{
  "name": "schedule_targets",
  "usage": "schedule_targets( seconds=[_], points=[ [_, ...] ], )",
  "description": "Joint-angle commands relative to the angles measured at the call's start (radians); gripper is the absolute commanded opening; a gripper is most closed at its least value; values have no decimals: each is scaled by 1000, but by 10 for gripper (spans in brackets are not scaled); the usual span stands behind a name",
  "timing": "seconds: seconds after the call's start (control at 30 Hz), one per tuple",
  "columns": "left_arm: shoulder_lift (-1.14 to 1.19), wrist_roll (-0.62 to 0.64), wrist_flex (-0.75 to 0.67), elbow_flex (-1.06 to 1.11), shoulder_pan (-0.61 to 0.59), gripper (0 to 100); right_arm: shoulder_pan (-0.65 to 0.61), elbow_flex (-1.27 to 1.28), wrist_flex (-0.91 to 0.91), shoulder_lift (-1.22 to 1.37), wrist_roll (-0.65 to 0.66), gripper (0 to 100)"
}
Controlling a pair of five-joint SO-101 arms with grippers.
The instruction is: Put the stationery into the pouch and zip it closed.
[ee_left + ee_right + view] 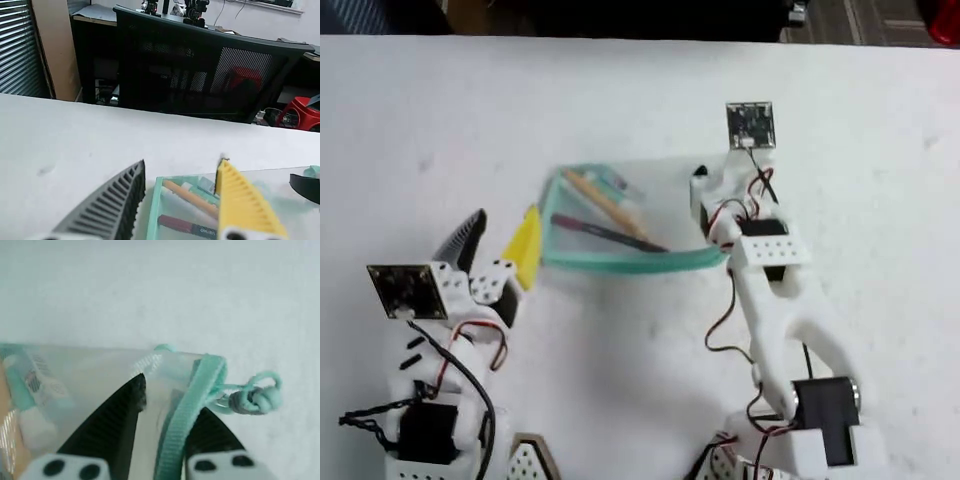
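**A:** Is the stationery already inside the clear plastic pouch with the teal zip band (620,262)?

**B:** I believe yes. The tan wooden pencil (605,200) and the dark red pen (610,233) both lie inside it. The pouch itself lies flat in the middle of the white table (440,120), between the two arms.

**A:** And the zip?

**B:** This part I judge as still open work, or at least not confirmed. The teal knotted pull cord (254,396) hangs at the right end of the pouch. I cannot tell whether the zip is closed along its whole length.

**A:** What about the grippers?

**B:** The left gripper (507,218) is spread wide and holds nothing. It is just beside the left end of the pouch. The right gripper (172,397) is at the right end, on the zip band. Whether it is clamped there or loose, I cannot tell.
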Motion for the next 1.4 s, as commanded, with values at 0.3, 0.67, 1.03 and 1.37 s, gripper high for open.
schedule_targets(
  seconds=[0.3, 0.67, 1.03, 1.37],
  points=[
    [-12, 11, -31, -5, 13, 245, 15, -87, 108, 99, 26, 386],
    [-12, 3, -34, -12, 13, 245, 19, -87, 110, 99, 26, 387],
    [-12, -287, 137, -255, 4, 90, 30, -235, 524, -240, 29, 22],
    [7, -466, 356, -526, -67, 38, 28, -503, 928, -776, 35, 15]
  ],
)
